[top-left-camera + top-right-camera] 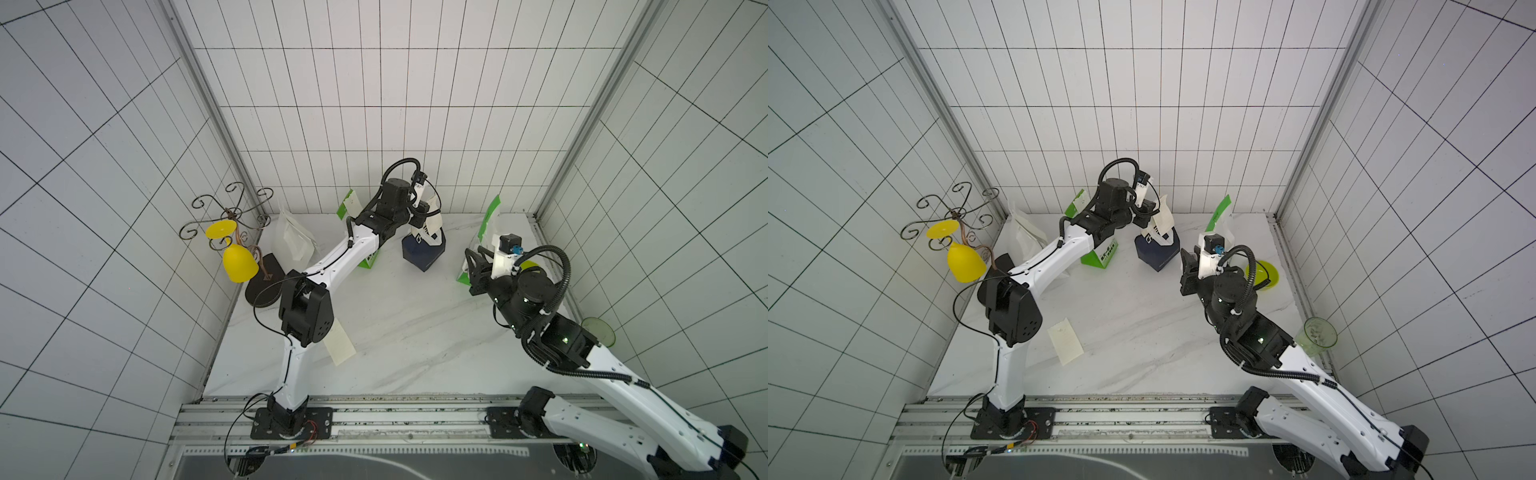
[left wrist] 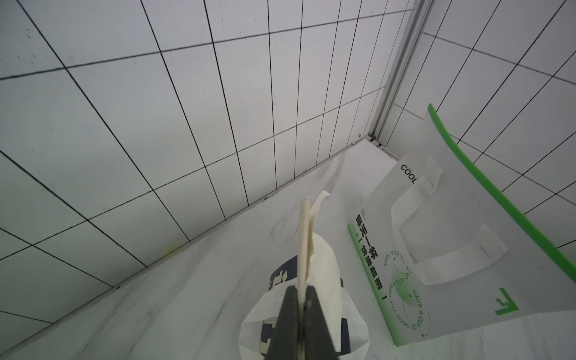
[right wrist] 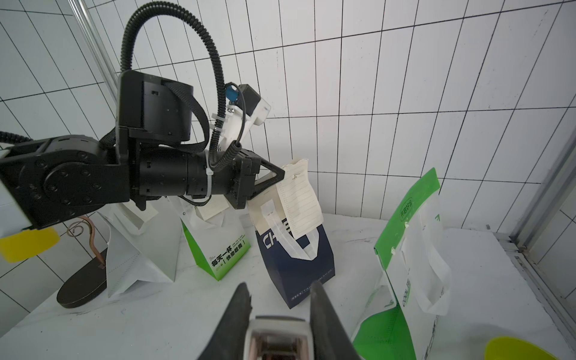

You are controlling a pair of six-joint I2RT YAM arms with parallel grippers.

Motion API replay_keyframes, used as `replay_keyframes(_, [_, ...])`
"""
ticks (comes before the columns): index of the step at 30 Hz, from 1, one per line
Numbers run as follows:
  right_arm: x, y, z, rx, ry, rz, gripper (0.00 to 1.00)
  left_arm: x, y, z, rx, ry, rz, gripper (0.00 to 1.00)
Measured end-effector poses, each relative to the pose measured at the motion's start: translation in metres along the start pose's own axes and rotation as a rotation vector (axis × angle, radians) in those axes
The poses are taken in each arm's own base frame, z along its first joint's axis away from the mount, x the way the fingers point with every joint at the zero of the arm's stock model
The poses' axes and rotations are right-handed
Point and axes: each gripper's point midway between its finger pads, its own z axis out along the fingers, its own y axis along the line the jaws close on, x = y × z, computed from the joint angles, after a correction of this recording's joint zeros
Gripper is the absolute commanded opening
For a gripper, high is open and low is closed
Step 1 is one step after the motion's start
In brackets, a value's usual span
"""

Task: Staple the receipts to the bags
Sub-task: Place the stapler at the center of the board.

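Observation:
The navy bag (image 1: 424, 251) (image 3: 296, 265) stands at the back middle of the table. My left gripper (image 1: 419, 220) (image 2: 302, 299) (image 3: 280, 177) is shut on a cream receipt (image 2: 304, 243) (image 3: 299, 199) that hangs over the bag's top and white handles. My right gripper (image 1: 1187, 270) (image 3: 279, 288) is shut on a white stapler (image 3: 277, 330), a short way in front of the navy bag. A white-and-green bag (image 3: 218, 246) and a plain white bag (image 3: 140, 249) stand left of it, another white-and-green bag (image 3: 411, 249) to its right. A loose receipt (image 1: 1065, 340) lies on the table by the left arm.
A wire rack with a hanging yellow glass (image 1: 237, 262) stands on a dark base (image 1: 266, 282) at the left wall. A green cup (image 1: 1318, 334) sits at the right edge behind the right arm, a yellow-green plate (image 1: 1262, 272) beside the right bag.

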Motion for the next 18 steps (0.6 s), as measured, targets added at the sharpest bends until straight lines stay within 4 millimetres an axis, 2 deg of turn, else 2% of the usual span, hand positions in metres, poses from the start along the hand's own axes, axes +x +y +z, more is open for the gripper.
replay_keyframes(1, [0.001, 0.0, 0.0, 0.001, 0.003, 0.0, 0.0, 0.003, 0.0, 0.003, -0.005, 0.011, 0.001, 0.02])
replay_keyframes(5, [0.005, -0.003, 0.0, 0.009, 0.018, -0.003, 0.0, 0.016, 0.0, 0.008, -0.013, 0.055, 0.01, 0.34])
replay_keyframes(8, [0.006, -0.003, 0.0, 0.01, 0.025, -0.005, 0.0, 0.014, -0.003, 0.008, -0.002, 0.049, 0.009, 0.54])
replay_keyframes(10, [0.007, -0.004, 0.001, 0.014, 0.027, -0.005, 0.0, 0.013, -0.007, 0.008, 0.011, 0.043, 0.003, 0.63])
replay_keyframes(11, [0.007, -0.005, 0.001, 0.016, 0.027, -0.004, 0.0, 0.012, -0.009, 0.008, 0.019, 0.039, -0.003, 0.71])
replay_keyframes(14, [0.009, -0.005, 0.001, 0.015, 0.036, -0.002, 0.0, 0.01, -0.014, 0.007, 0.042, 0.027, -0.012, 0.81])
replay_keyframes(16, [0.012, -0.006, 0.002, 0.013, 0.05, 0.003, 0.0, 0.005, -0.016, 0.004, 0.052, 0.011, -0.016, 0.95])
replay_keyframes(18, [0.021, -0.006, 0.003, 0.01, 0.083, 0.009, 0.0, -0.002, -0.019, -0.002, 0.063, -0.006, -0.022, 0.98])
